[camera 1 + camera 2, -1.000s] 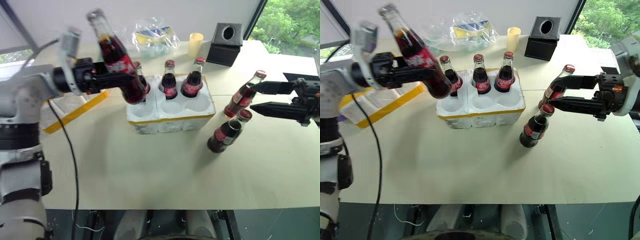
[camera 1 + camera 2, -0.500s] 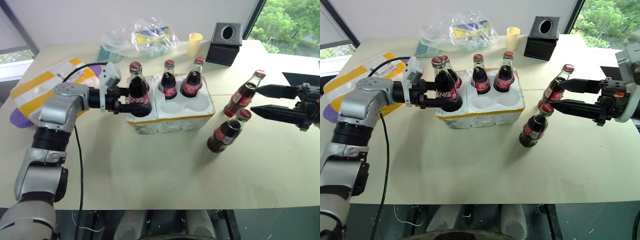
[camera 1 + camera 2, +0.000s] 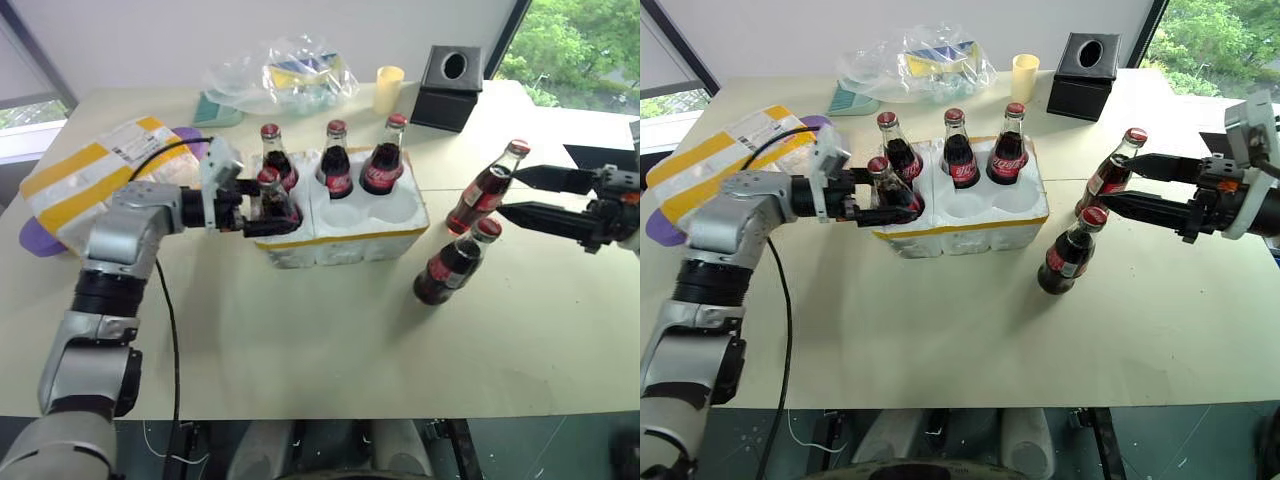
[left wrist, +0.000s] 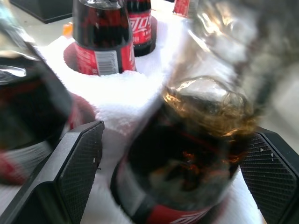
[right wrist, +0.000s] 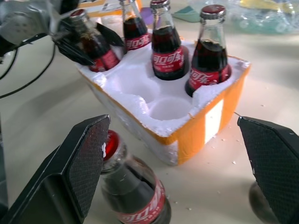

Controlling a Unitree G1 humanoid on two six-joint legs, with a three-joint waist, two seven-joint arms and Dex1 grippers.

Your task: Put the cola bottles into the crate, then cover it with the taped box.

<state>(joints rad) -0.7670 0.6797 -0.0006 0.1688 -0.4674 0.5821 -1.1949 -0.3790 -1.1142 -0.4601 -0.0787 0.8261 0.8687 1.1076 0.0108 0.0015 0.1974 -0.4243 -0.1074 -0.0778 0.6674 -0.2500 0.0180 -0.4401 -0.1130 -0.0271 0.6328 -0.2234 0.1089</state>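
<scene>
The crate (image 3: 350,245) stands mid-table with three cola bottles (image 3: 337,168) upright in its back row. A fourth bottle (image 3: 270,197) sits in the front left well. My left gripper (image 3: 262,205) is open around it, with a gap on each side in the left wrist view. Two more bottles stand on the table to the crate's right, one farther (image 3: 478,205) and one nearer (image 3: 450,265). My right gripper (image 3: 508,192) is open, its fingertips beside the farther bottle's neck. The taped box (image 3: 80,175) lies at the table's left.
A black tissue box (image 3: 450,85), a yellow cup (image 3: 390,88) and a clear plastic bag (image 3: 290,75) sit along the back. A purple item (image 3: 35,235) pokes out under the taped box. Two front wells of the crate hold nothing.
My left gripper brought the tilted, raised bottle down into the front left well and opened off it. The right gripper has hardly moved.
</scene>
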